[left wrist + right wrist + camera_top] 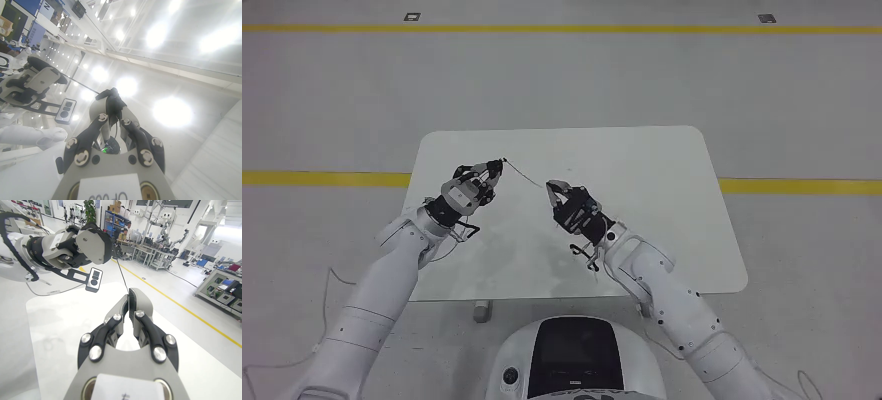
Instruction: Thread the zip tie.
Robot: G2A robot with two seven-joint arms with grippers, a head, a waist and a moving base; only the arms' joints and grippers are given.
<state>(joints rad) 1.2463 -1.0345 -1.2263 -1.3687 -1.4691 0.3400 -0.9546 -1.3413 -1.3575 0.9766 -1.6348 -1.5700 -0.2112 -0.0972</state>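
Hard to resolve the zip tie [525,174] from the top view: just a hairline black strap, with no head or teeth to be made out. Lost its end at the left end effector [112,94] in the left wrist view, against glare from the ceiling lights [172,111]; cannot tell there which end of the tie sits in the grip. Hidden again in the right wrist view, where the zip tie [122,275] runs up and passes behind the broad side of the left end effector [110,247]. Seen stretched nearly straight, clear of the bench [662,230], above its left half and toward its far edge. Clamped at one end by the right end effector [129,298], with pads pressed flat together and the tie coming out at the very tip; cannot see any of it below the pads. Clamped at the other end by the left end effector, with fingers drawn together on it, nearer the bench's far edge. Found the right end effector [552,190] close to the bench's middle. Noted both raised off the bench, tips turned toward each other, near but apart, joined only by the tie.
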